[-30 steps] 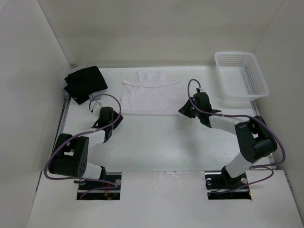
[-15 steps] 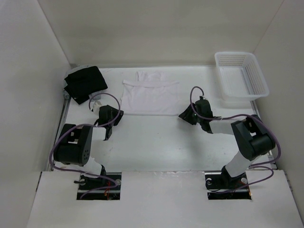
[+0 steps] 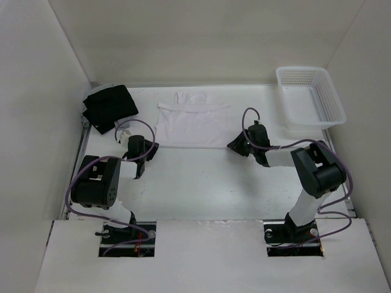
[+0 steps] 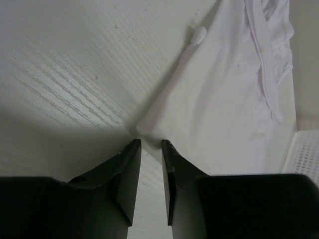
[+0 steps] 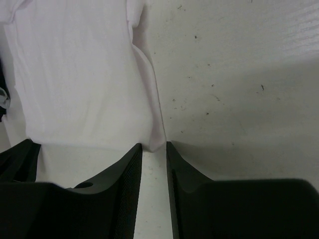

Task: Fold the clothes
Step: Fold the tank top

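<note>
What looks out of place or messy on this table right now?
Nothing spilled or damaged. The white garment lies as a fairly neat rectangle, but its neck part pokes out past the far edge, and a small flap sticks out on its left side. The black garment sits bunched in the far-left corner.

You see the clothes [image 3: 192, 124]: a thin white garment lying flat, folded into a wide rectangle, neckline poking out at its far edge.

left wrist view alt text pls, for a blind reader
The left gripper, jaws slightly apart and empty, points at a corner of the white garment lying on the white table. A basket edge shows far right.
</note>
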Tool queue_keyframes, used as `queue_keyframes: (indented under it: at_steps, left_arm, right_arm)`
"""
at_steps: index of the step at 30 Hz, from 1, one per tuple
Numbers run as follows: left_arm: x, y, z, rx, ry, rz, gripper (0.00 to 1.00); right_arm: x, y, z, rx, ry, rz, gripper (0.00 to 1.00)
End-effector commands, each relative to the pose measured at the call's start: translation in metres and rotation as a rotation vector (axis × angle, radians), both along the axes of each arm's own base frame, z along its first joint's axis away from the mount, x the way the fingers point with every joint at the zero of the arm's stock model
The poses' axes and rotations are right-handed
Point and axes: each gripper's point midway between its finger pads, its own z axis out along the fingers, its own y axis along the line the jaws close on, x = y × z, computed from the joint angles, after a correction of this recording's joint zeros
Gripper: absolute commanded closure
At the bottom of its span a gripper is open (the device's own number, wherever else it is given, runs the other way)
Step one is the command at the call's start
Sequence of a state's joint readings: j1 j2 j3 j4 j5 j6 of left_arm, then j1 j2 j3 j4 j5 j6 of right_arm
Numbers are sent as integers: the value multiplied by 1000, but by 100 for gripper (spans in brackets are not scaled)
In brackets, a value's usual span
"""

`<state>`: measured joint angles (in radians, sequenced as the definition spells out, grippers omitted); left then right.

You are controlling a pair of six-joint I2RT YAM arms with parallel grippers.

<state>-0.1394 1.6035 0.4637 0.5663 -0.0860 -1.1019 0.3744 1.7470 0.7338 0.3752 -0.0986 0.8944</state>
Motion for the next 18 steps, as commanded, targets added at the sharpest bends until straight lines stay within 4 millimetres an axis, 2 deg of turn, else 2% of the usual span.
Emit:
queue_keyframes:
  at_steps: [1,6,11,13,15,18]
  left_arm:
    - [-5,1,-16,12,67,-5,80]
    - [0,0,-17,11,66,-7,90]
    - [9,1,-6,10,26,-4,99]
    - [13,2,6,5,-10,-2,100]
    - [10,-2,28,-2,-65,-15,100]
    - [-7,-6,79,1,-171,-56,100]
  right_arm:
    - [15,4,7,18,-31,-13,71]
    - [22,6,6,21,-31,-18,84]
    - [27,7,13,28,-65,-25,97]
    - [27,8,27,39,-109,-22,100]
    - [19,10,44,45,-143,-6,100]
    - [-4,8,82,36,-220,22,100]
